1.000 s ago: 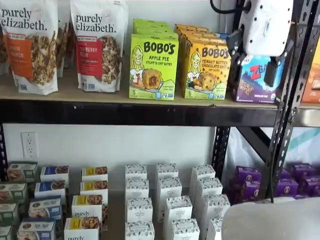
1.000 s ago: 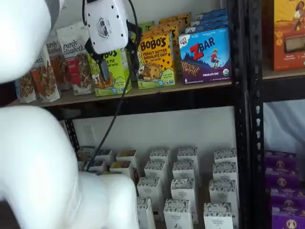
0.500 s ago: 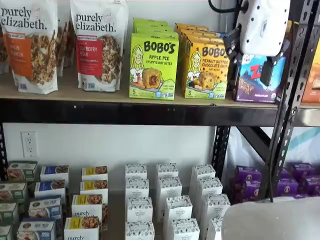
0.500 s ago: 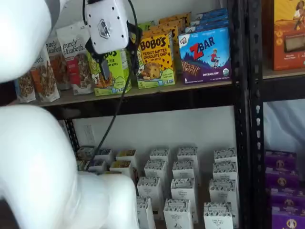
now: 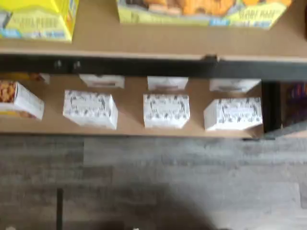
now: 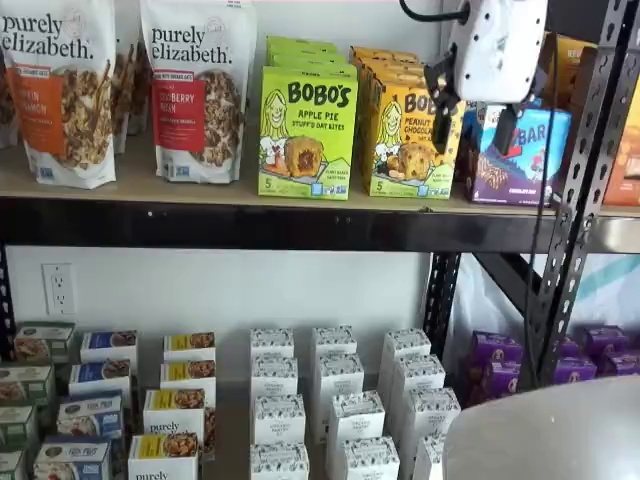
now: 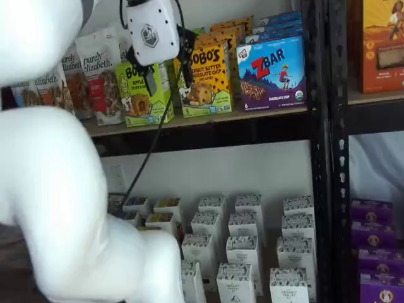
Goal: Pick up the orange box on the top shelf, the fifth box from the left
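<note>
The orange box [image 6: 408, 140] reads "BOBO'S Peanut Butter Chocolate Chip" and stands upright on the top shelf [image 6: 250, 226], between a lime-green Apple Pie box [image 6: 306, 132] and a blue Zbar box [image 6: 522, 152]. It shows in both shelf views [image 7: 206, 77]. My gripper [image 6: 471, 108] hangs in front of the orange box's right edge, fingers apart with a plain gap and nothing in them. In a shelf view the gripper [image 7: 168, 71] overlaps the orange box's left edge. The wrist view shows only the orange box's green bottom strip [image 5: 201, 14] on the shelf board [image 5: 144, 40].
Two purely elizabeth bags [image 6: 198, 90] stand left on the top shelf. Black perforated uprights [image 6: 585, 180] flank the right side. Rows of small white boxes [image 6: 335, 400] fill the lower level. A cable [image 7: 151, 151] hangs from the gripper. My white arm [image 7: 57, 202] fills the near left.
The gripper has shifted from in front of the Zbar box toward the orange box. Its fingers stay apart. The boxes have not moved.
</note>
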